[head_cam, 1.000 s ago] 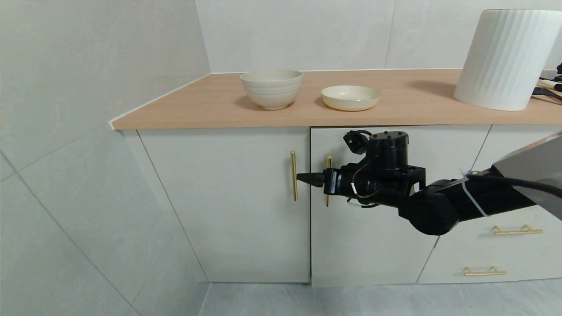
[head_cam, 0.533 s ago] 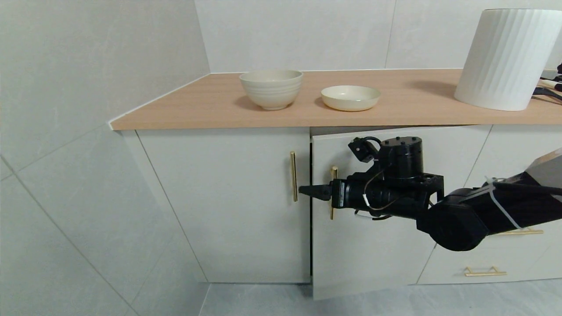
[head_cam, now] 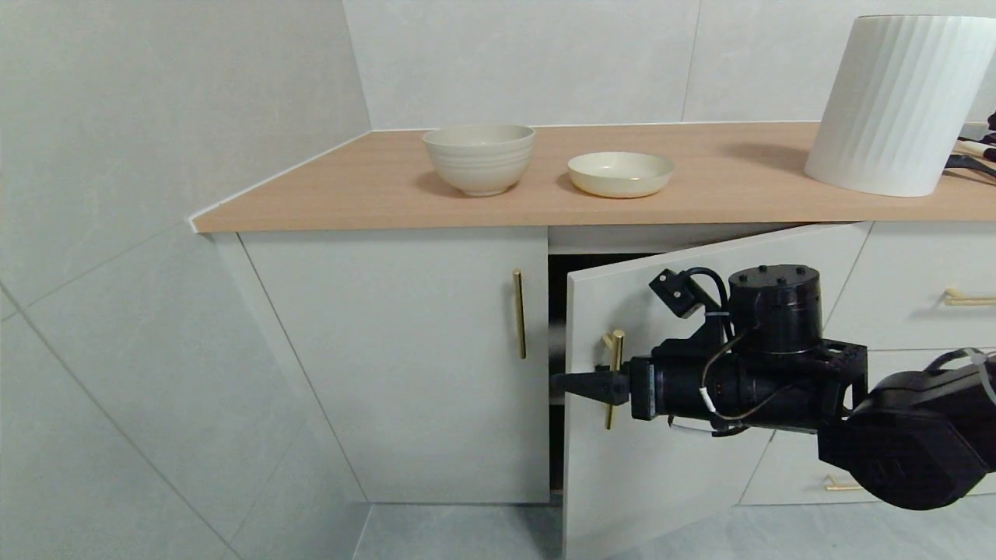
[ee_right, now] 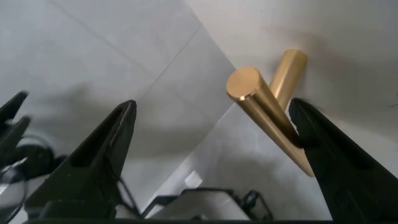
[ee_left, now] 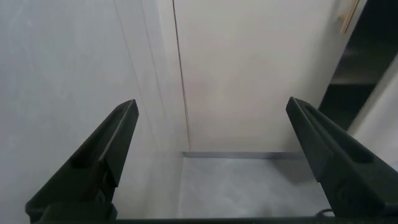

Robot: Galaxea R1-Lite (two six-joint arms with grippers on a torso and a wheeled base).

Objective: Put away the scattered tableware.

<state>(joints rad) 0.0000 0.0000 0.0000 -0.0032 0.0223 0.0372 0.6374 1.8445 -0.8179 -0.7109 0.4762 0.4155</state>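
Note:
A deep cream bowl and a shallow cream dish stand side by side on the wooden countertop. Below them the right cabinet door is swung partly out, with a dark gap beside it. My right gripper is at that door's gold handle. In the right wrist view its fingers are spread wide, so the right gripper is open, and the handle lies against one finger. My left gripper is open and empty, low before the left cabinet door.
A tall white ribbed container stands at the counter's right, with dark utensils beyond it. The left door is closed, its gold handle beside the gap. Drawers with gold handles are to the right. A tiled wall closes the left side.
The right cabinet door has swung from closed to partly open. My right gripper has moved outward with the handle.

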